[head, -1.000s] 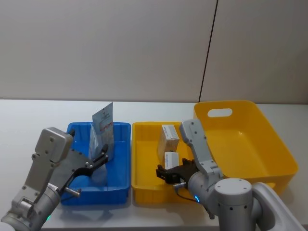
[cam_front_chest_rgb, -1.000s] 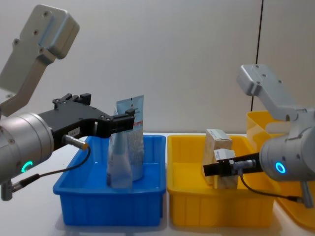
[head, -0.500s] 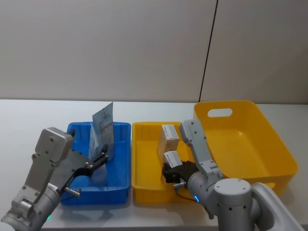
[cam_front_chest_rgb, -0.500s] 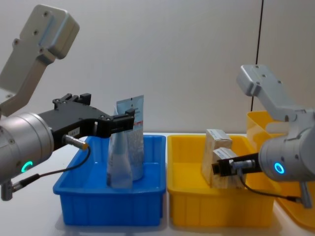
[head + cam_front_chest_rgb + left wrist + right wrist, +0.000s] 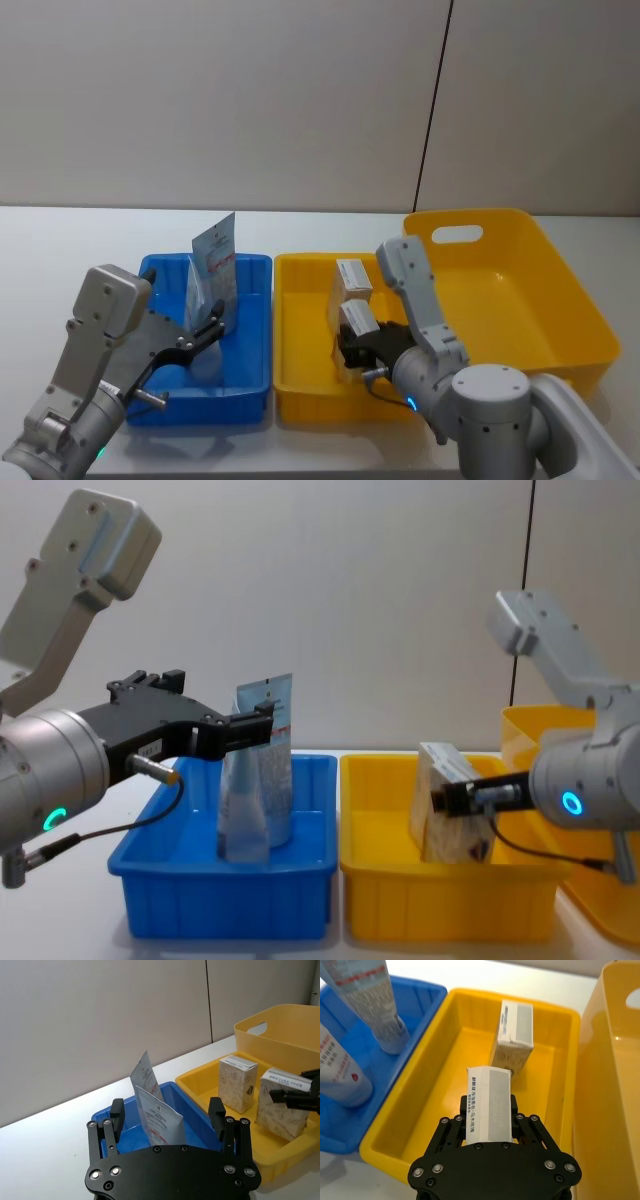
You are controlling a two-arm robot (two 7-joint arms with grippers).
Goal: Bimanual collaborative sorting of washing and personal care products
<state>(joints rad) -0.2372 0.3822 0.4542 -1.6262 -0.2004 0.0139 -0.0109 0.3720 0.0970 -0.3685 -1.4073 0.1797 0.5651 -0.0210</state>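
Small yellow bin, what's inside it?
The small yellow bin holds two beige boxes: a standing box at its far end and a tilted box gripped by the right claw. The claw covers the floor beneath it.

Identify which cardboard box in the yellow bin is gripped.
The nearer, tilted box, clamped by the right gripper; the other box stands free behind it.

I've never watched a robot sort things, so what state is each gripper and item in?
left gripper: open, at the blue bin.
right gripper: shut on the held box.
held box: tilted, inside the small yellow bin.
second box: upright in that bin.
light-blue tube: upright, crimped end up, in the blue bin.
pale bottle: upright beside it.
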